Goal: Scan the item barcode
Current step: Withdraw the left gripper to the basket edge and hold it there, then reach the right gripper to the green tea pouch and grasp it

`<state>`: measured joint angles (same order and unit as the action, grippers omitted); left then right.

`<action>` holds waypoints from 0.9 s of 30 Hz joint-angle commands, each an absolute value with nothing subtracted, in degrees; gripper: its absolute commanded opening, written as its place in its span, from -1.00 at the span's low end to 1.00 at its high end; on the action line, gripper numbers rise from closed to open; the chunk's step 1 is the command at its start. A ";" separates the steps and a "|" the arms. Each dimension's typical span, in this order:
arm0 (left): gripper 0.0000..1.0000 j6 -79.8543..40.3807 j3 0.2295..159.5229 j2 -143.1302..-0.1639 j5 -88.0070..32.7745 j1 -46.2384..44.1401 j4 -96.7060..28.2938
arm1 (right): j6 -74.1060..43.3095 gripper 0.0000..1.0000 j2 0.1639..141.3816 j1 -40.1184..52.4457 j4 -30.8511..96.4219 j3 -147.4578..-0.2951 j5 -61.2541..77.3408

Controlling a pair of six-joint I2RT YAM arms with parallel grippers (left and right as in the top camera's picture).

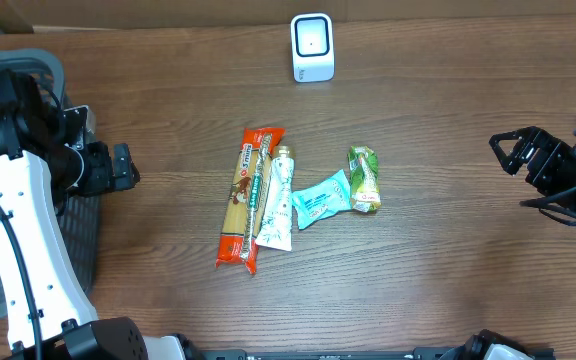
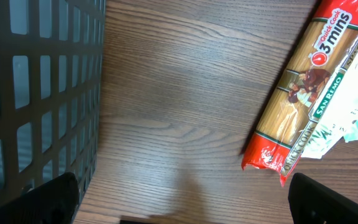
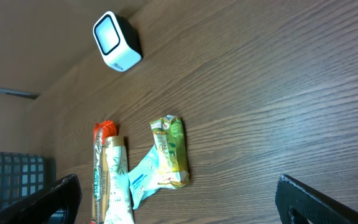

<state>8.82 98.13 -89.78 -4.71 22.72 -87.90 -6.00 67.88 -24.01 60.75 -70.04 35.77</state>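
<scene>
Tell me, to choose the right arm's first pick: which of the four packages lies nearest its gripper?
The green packet, at the row's right end; blue packet, white tube and spaghetti pack lie farther left.

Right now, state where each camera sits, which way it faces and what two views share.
Overhead: above the table, looking straight down; left gripper and right gripper show.
Left wrist: low at the left, facing the pasta packet and basket; its fingertips show.
Right wrist: at the right, facing left toward the scanner; its fingertips show.
Shared: both wrist views show the pasta packet.
</scene>
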 commanded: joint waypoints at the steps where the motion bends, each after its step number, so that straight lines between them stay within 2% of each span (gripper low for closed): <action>1: 1.00 9.19 98.00 -89.58 -2.79 23.40 -87.96 | -5.52 1.00 67.75 -24.08 60.69 -71.31 36.12; 6: 1.00 10.44 98.00 -89.56 -3.73 23.64 -87.42 | -5.52 1.00 67.75 -24.08 60.80 -71.31 36.12; 13: 1.00 13.96 99.31 -87.39 -17.61 22.11 -84.01 | -5.52 1.00 67.75 -24.08 60.82 -71.31 36.14; 17: 0.99 13.82 99.66 -83.68 -21.61 19.62 -80.68 | -5.54 1.00 67.75 -23.27 60.82 -71.31 36.18; 24: 0.99 13.72 99.59 -81.32 -22.61 13.82 -79.07 | -5.56 1.00 68.69 -15.07 58.41 -71.31 36.14; 27: 0.99 13.74 99.53 -82.37 -22.48 12.40 -79.11 | -5.82 1.00 71.11 -8.19 56.14 -71.31 35.97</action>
<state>12.47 98.78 -81.12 -21.23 13.41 -79.29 -5.96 68.95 -13.41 57.54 -70.04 35.68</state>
